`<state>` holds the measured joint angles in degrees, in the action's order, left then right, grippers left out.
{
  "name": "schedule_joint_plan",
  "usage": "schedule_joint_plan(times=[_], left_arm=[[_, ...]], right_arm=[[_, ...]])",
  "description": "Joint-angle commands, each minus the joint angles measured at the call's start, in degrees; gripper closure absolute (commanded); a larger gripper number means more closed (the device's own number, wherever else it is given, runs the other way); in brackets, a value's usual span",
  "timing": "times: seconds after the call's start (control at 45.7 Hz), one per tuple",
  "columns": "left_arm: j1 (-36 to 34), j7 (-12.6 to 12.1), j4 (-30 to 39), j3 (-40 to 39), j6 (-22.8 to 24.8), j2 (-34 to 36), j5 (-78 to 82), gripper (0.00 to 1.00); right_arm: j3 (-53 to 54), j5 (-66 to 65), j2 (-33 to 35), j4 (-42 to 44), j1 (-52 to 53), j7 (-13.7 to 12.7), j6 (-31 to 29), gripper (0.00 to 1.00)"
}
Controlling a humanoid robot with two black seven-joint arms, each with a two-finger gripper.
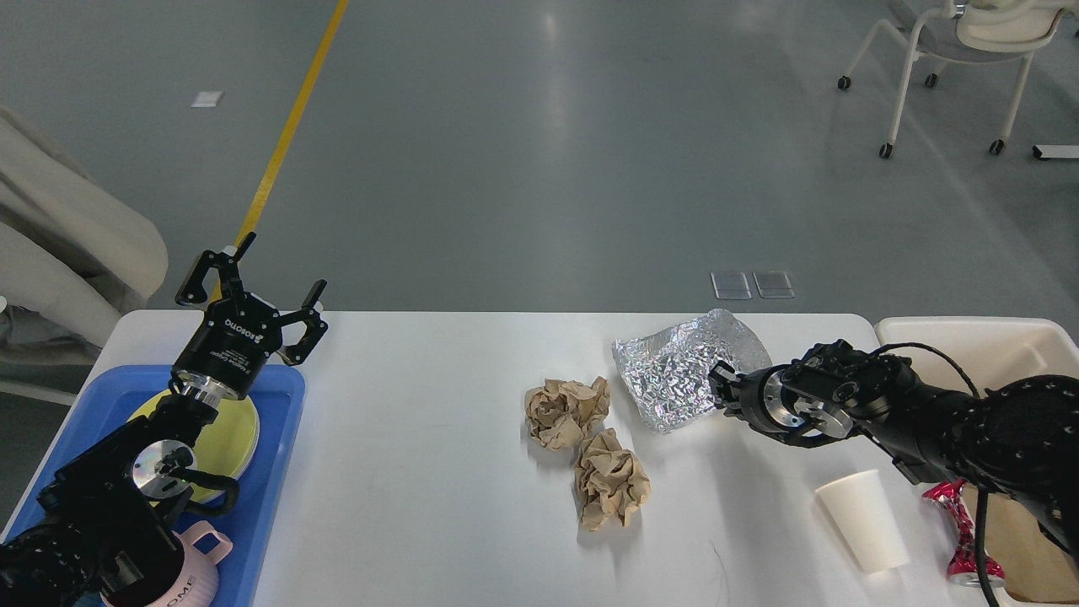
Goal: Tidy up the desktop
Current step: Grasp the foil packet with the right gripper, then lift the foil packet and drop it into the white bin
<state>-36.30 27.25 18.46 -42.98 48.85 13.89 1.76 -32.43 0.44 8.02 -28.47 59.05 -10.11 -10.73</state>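
The white desktop (pixel 421 438) carries a crumpled silver foil bag (pixel 674 371), two crumpled brown paper balls (pixel 565 409) (pixel 611 476) and a white paper cup (pixel 861 518) lying on its side. My right gripper (pixel 723 389) is low over the table at the foil bag's right edge. It looks dark and end-on, so I cannot make out how its jaws stand or whether it touches the foil. Over the table's far left, above the blue tray, my left gripper (pixel 268 282) is raised and open, holding nothing.
A blue tray (pixel 282 438) at the left holds a yellow plate (pixel 240 430) and a pink mug (pixel 192 577). A cream-white bin (pixel 969 333) stands off the right end, with a crushed red can (pixel 961 531) at its rim. A wheeled chair (pixel 952 51) is far back.
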Motion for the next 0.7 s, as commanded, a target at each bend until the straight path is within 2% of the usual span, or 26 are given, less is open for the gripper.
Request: schedule_joint_plan(times=[0.0,0.175,0.306,0.416,0.569,0.679], left_arm=[[0.0,0.0,0.0,0.0,0.0,0.0,0.0,0.00],[0.0,0.0,0.0,0.0,-0.1,0.0,0.1,0.00],[0.0,0.0,0.0,0.0,-0.1,0.0,0.0,0.00],[0.0,0.0,0.0,0.0,-0.1,0.1,0.0,0.00],[0.0,0.0,0.0,-0.1,-0.1,0.2,0.1,0.00],[0.0,0.0,0.0,-0.1,-0.1,0.2,0.1,0.00]], right_arm=[[0.2,0.1,0.4,-0.5,0.4,0.0,-0.3,1.00],[-1.0,0.1,3.7,-3.6,7.3,0.0,-3.4,1.00],[-9.5,-1.2,14.2,-11.1,22.9,0.0,-13.7,1.00],[-20.3,-7.5,17.0,-14.9,38.0,0.3,-23.3,1.00],[-26.1,-13.4,22.3,-22.5,57.6,3.0,-33.4,1.00],[-29.3,-19.0,22.7,-28.0,68.7,5.3,-37.1,1.00]])
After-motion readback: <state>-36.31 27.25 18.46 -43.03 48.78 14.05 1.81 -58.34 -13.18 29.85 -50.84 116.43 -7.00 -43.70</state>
